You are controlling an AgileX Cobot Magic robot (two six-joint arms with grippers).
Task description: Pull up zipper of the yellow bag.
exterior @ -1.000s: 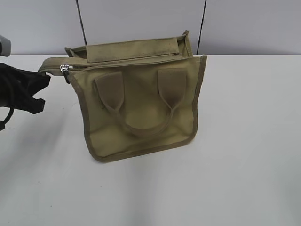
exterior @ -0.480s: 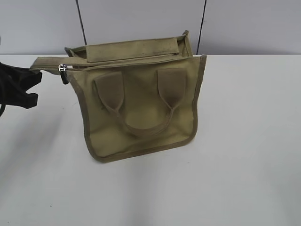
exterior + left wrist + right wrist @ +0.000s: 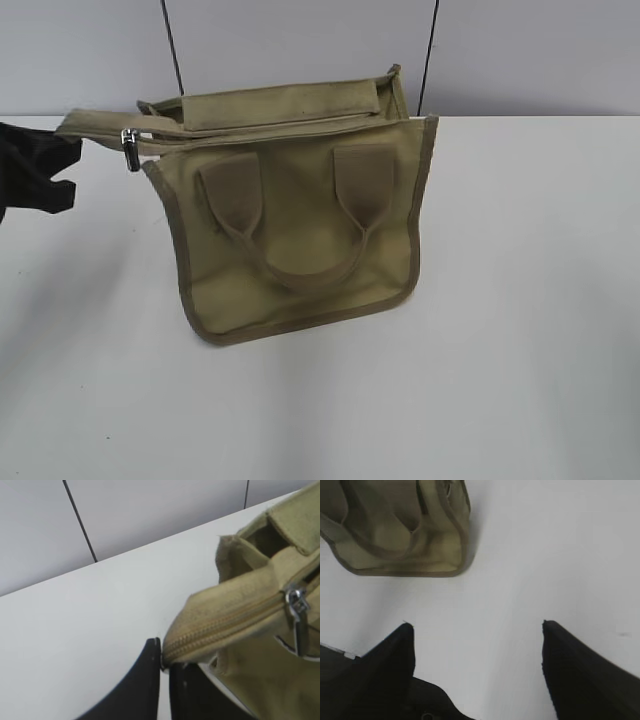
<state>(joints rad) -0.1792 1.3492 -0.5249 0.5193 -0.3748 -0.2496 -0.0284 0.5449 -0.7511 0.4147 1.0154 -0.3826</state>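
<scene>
Yellow bag: the yellow bag (image 3: 300,235) lies on the white desk (image 3: 520,300), centre-left in the exterior view, its handle side facing the camera.

Zipper: the zipper (image 3: 225,627) runs along the narrow top panel; its long axis goes from 9 to 3 o'clock in the exterior view. The silver pull tab (image 3: 130,150) hangs at the 9 o'clock end.

Left end effector: the left end effector (image 3: 162,662) is closed on the fabric tail at the zipper's end, at 9 o'clock from the bag. The pull tab lies toward 3 o'clock from it, just beside.

Right end effector: the right end effector (image 3: 477,645) is spread wide, holding nothing, above bare desk; the bag lies at its 11 o'clock.

Nearer arm: the left, by my judgement.

Room: open desk at 3 and 6 o'clock; the desk edge and wall lie at 12.
</scene>
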